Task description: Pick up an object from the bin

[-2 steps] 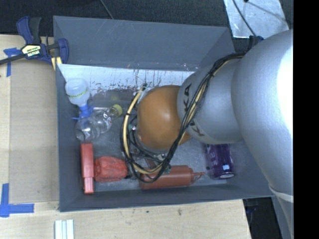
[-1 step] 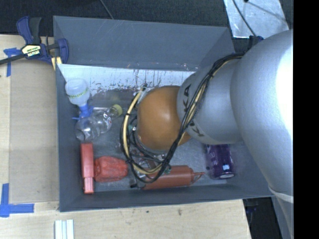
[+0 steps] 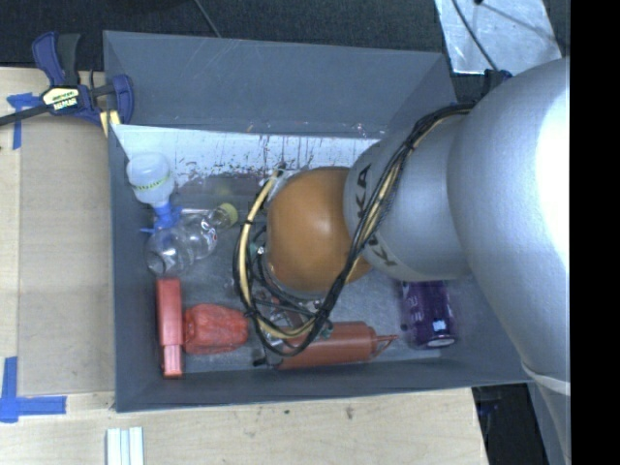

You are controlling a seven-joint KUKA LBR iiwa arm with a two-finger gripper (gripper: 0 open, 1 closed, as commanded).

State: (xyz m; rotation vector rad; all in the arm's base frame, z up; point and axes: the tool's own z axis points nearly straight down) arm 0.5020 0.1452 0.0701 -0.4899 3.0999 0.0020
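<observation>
A grey metal bin is seen from above. A thick silver arm reaches in from the right and covers much of the bin's middle. A rounded orange cover sits on its wrist, with looping black and yellow cables hanging around it.

The tool sits low under the cover, near the bin's front wall. Whether it is released or clenched cannot be told, because the cover and cables hide it.

It lies between two things: a crumpled red lump just to its left and a long brown tube just to its right, along the front wall. Either could be the target. A red bar lies beside the lump. A purple can lies further right, and a clear bottle with a yellowish cap is at the far left.

Risks from here, as judgement:
- The lump and tube are so close that the tool may pinch both, or nudge one away.
- The tube looks round and may roll or slip out.
- The front wall is near, so the tool could strike it.
- Loose cables may snag on things below.
</observation>
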